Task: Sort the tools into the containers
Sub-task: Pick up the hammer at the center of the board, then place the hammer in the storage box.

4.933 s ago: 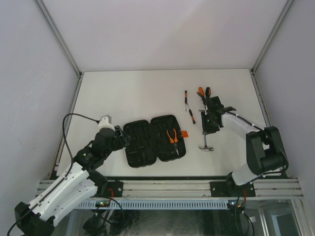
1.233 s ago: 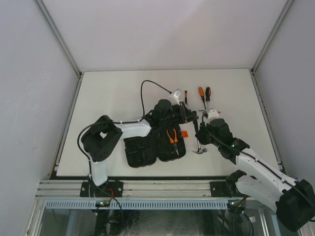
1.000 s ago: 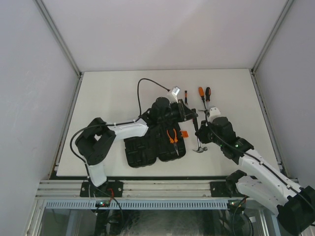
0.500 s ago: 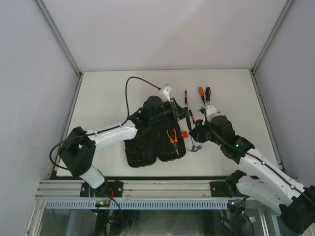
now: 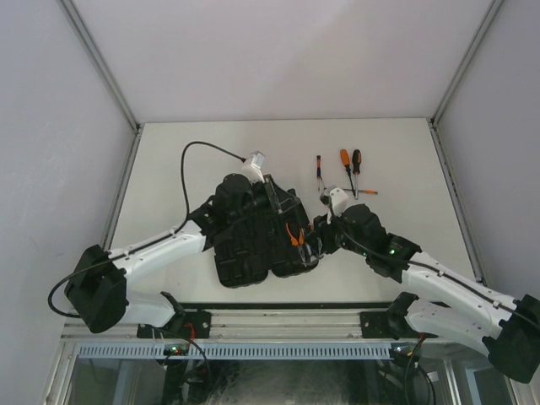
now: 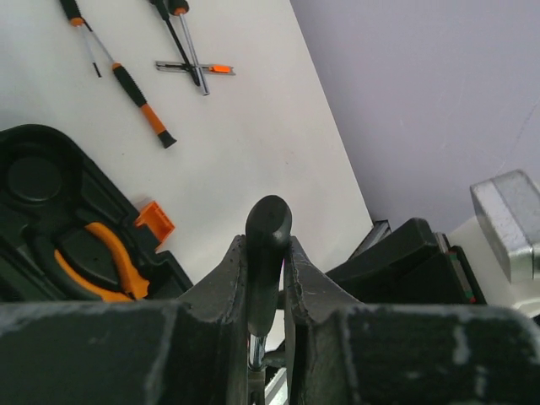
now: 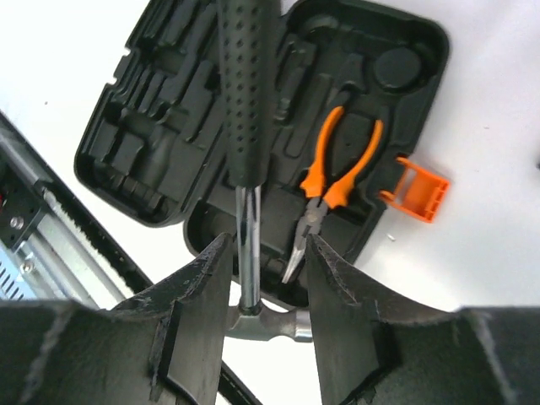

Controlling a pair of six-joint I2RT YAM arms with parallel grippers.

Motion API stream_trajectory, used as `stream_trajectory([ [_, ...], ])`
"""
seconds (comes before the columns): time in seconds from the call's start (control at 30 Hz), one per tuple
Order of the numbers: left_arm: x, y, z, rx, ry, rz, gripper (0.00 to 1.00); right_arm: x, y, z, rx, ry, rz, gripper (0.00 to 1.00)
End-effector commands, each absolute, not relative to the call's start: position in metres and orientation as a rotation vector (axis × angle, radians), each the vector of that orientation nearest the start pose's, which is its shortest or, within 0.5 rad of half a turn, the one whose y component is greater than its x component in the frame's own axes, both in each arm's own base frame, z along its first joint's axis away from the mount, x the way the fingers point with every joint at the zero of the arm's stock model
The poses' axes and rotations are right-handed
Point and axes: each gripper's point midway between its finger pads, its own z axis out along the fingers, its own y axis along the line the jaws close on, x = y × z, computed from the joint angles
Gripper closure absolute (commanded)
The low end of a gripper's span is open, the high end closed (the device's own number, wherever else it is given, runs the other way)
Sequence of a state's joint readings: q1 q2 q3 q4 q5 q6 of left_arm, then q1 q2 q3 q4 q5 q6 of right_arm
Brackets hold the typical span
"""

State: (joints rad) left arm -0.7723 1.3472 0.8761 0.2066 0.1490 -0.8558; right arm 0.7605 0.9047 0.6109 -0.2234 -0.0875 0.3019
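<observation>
On the table (image 5: pixel 186 160): black tool case (image 5: pixel 245 257) lies open at centre, with an orange latch (image 7: pixel 418 192) on the edge of its right half.
Pliers (image 7: pixel 342 160): orange-handled, seated in a moulded slot in that right half.
Hammer (image 7: pixel 247 101): in the air over the case's 3 o'clock side, with its metal head nearest the right arm.
Left gripper (image 6: pixel 265 246): clamped on the end of the hammer's black handle.
Right gripper (image 7: pixel 266 242): fingers apart, with gaps either side of the hammer's metal shaft.
Screwdrivers (image 5: pixel 346 164): loose on the table, about 1 o'clock from the case.
</observation>
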Motion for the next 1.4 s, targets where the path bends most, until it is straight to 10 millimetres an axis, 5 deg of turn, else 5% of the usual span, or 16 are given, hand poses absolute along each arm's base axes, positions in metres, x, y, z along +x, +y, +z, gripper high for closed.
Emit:
stream_trajectory([
  [0.0,0.271,-0.326,0.251,-0.004,1.929,-1.262,1.0,0.198,0.257,0.173,-0.613,2.007,0.787,0.61],
  [0.73,0.261,-0.28,0.246,-0.109,1.899,-1.265,1.0,0.182,0.31,0.143,-0.708,2.045,0.879,0.73],
  [1.0,0.257,-0.278,0.241,-0.111,1.904,-1.28,0.99,0.178,0.316,0.148,-0.697,2.032,0.914,0.94],
  [1.37,0.256,-0.273,0.227,-0.137,1.935,-1.256,0.63,0.182,0.31,0.152,-0.606,2.059,0.916,1.0],
])
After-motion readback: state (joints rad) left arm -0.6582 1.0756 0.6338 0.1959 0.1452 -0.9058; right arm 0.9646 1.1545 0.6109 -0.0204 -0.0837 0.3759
